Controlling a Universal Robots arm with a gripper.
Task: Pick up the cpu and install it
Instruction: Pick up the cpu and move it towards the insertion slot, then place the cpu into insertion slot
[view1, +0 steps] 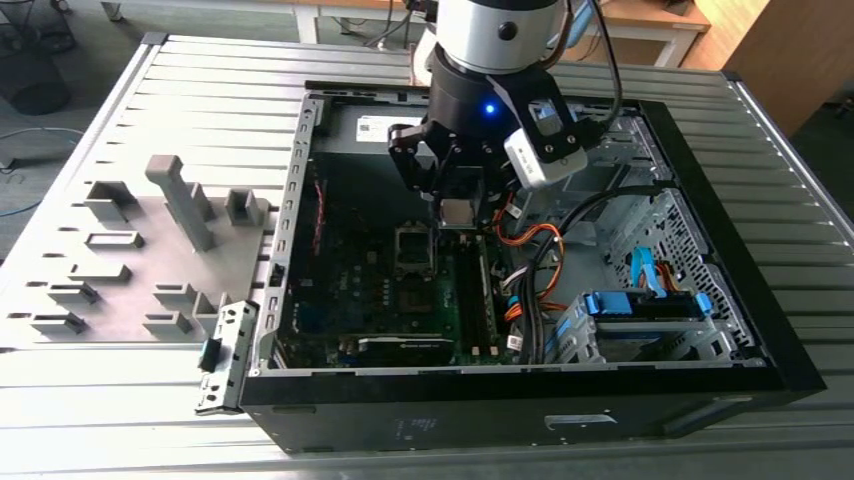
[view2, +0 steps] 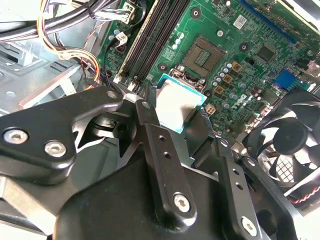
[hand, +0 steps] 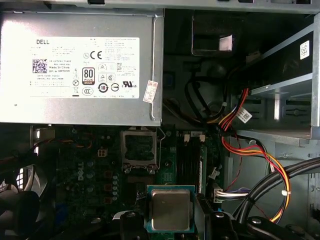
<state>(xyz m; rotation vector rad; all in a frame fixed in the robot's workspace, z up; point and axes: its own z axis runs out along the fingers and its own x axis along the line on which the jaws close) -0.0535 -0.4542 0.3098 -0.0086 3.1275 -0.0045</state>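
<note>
**Ribbed metal surface (view1: 774, 180), open computer case (view1: 534, 410): cpu (hand: 170, 208) gripped just short of its socket (hand: 139, 148)**

The gripper (view1: 457, 205) hangs inside the case. Its two black fingers (view2: 155, 135) are closed on opposite edges of the cpu. The chip is held flat with its silvery lid turned up toward the wrist, and it looks clear of the green motherboard (view2: 250, 60) below.

The socket does not sit under the chip. In the first wrist view it lies between the cpu and the power supply (hand: 80, 65), and a little off to one side as well. In the exterior view the chip sits near the socket's far end, toward the exterior view's right. The chip is square, so there is no long axis to speak of, but its edges run roughly parallel to the socket's frame. I judge the cpu is carried but not yet seated, since the socket shows a bare contact field.

Memory slots (view2: 150, 35) run beside the socket, and a black fan (view2: 285, 145) sits further along the board. Red, yellow and black cables (hand: 250, 150) cross near the drive bays. Beside the case, on the exterior view's left, grey fixture blocks (view1: 174, 200) stand on the surface.
</note>
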